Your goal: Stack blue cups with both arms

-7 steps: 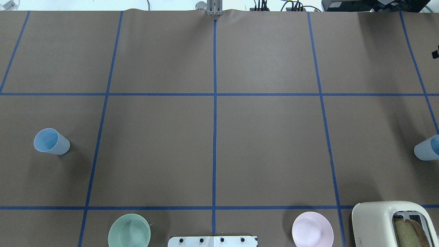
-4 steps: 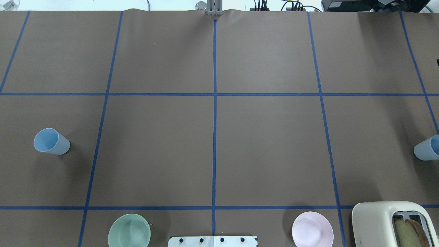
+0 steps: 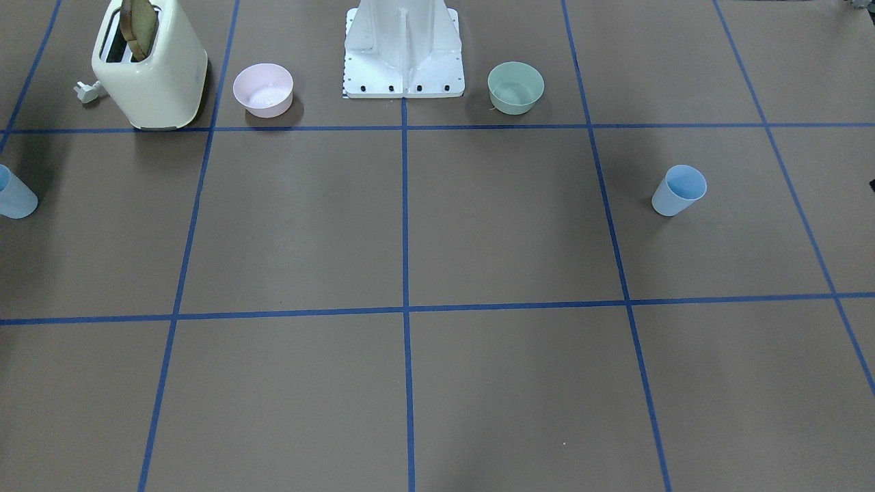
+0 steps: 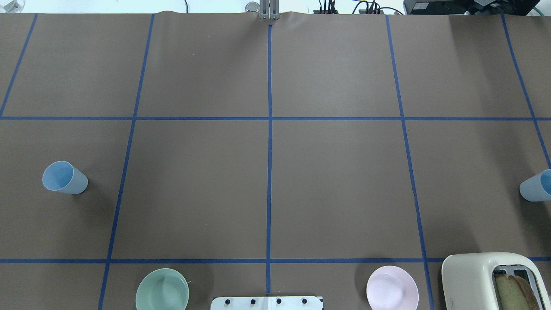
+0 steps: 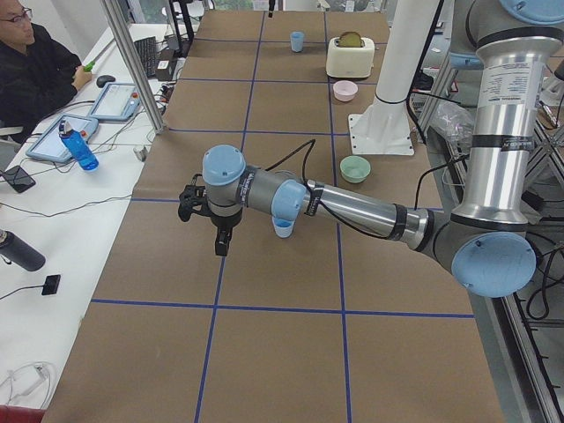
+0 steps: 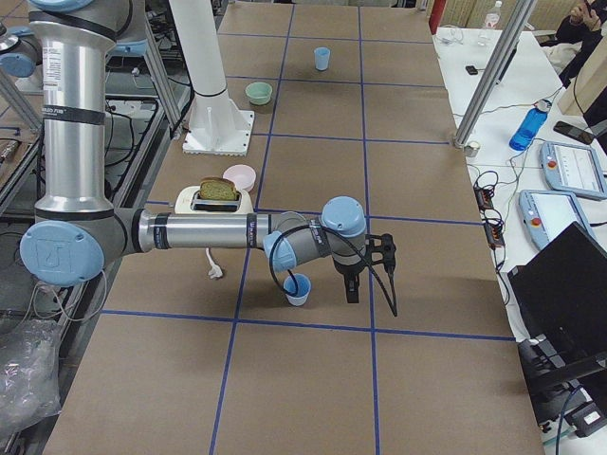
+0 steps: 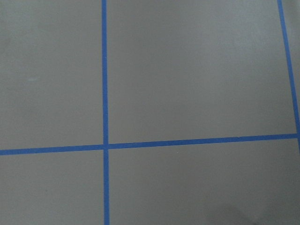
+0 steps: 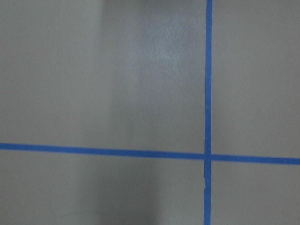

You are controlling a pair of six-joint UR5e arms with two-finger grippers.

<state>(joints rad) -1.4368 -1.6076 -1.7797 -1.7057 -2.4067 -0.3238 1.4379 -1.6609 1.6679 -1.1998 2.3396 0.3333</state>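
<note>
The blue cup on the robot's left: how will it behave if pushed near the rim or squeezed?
Likely tips rather than slides: the blue cup stands upright on its narrower base. It looks like thin, slightly translucent plastic, so probably light and flexible. Its smooth tapered wall may slip in a grip.

Both arms (image 5: pixel 352 207) (image 6: pixel 199 231) outstretched (fingers (image 5: pixel 220 244) down)

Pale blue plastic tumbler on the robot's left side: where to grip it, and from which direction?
Probably the rim of the pale blue plastic tumbler, from straight above, one finger inside and one outside the wall. It stands upright, mouth open upward; its tapered wall could slip in a side squeeze.
</note>
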